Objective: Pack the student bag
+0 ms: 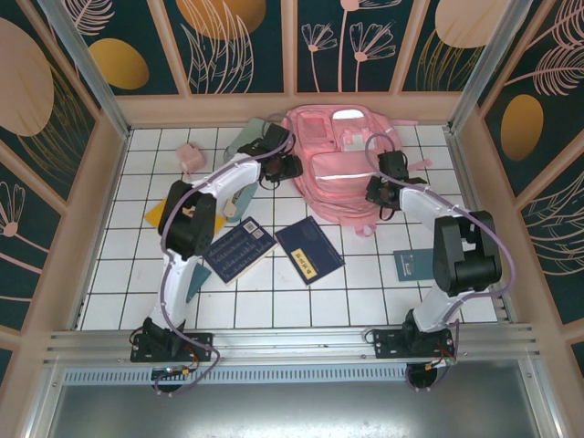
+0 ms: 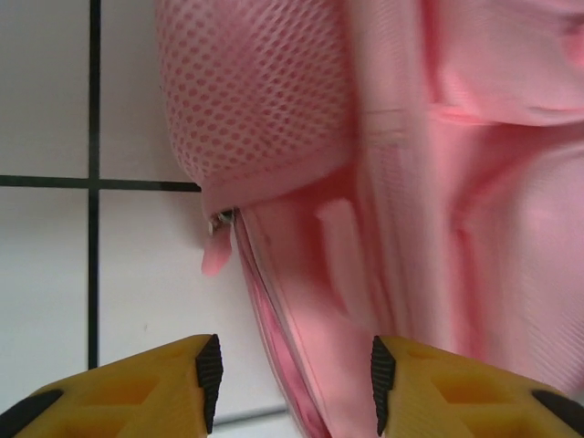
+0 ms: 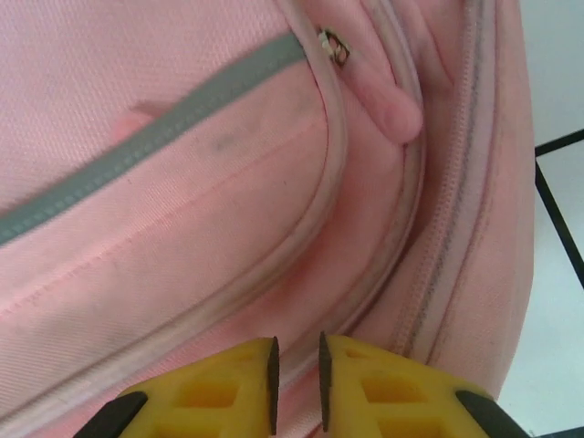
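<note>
- Top external view: the large pink fabric student bag [image 1: 342, 173] lies flat at the far middle of the white tiled bench [image 1: 274, 306], front side up, close to the back wall.
- The left gripper [image 1: 285, 167] is at the bag's left edge and the right gripper [image 1: 377, 190] at its right edge, one arm reaching in from each side.
- Left wrist view: the left gripper [image 2: 292, 370] has its yellow fingers [image 2: 173, 383] clearly apart. The bag's [image 2: 456, 182] zipped side seam runs down into the gap between them, and nothing is clamped.
- A pink zip pull [image 2: 216, 253] hangs just under the bag's mesh side pocket [image 2: 255, 91], beyond the fingertips and clear of them.
- Right wrist view: the right gripper [image 3: 297, 370] is nearly closed, with just a narrow slit between the pads, right against the bag's [image 3: 182, 255] piped seam. Whether it pinches any fabric I cannot tell.
- A grey strip [image 3: 155, 137] crosses the pocket panel, and a small metal zip slider [image 3: 334, 44] sits at the far end.
- Two dark blue books [image 1: 239, 249] [image 1: 310, 249] lie side by side near the bag; a teal book [image 1: 415, 265] lies to the right, beside the right arm.
- A small pink box [image 1: 190, 157] stands far left, well apart from the bag.
</note>
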Robot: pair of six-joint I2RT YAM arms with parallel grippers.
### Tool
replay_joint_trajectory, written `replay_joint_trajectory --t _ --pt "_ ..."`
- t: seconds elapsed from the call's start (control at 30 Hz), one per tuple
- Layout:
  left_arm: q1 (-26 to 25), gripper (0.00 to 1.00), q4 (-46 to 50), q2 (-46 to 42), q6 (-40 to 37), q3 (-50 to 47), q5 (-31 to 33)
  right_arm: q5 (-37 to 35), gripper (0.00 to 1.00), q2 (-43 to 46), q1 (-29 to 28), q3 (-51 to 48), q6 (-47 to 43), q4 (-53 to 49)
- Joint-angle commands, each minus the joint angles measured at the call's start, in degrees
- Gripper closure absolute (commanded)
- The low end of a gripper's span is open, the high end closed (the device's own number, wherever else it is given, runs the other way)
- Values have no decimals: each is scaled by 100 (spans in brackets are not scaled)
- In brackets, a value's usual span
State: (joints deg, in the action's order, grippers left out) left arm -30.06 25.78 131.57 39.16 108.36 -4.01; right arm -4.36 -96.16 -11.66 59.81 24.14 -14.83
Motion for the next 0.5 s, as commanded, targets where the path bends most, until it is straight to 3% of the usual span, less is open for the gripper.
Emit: replay_joint_trajectory --t 0.0,0.23,0.47 --pt "-17 58 141 543 197 448 75 -5 79 211 -214 -430 -134 -128" --pt "-17 62 170 1561 242 1724 -283 593 78 431 -1234 -1081 753 80" --pt "-17 61 -197 2143 363 2506 -707 723 78 -76 -2150 -577 1378 363"
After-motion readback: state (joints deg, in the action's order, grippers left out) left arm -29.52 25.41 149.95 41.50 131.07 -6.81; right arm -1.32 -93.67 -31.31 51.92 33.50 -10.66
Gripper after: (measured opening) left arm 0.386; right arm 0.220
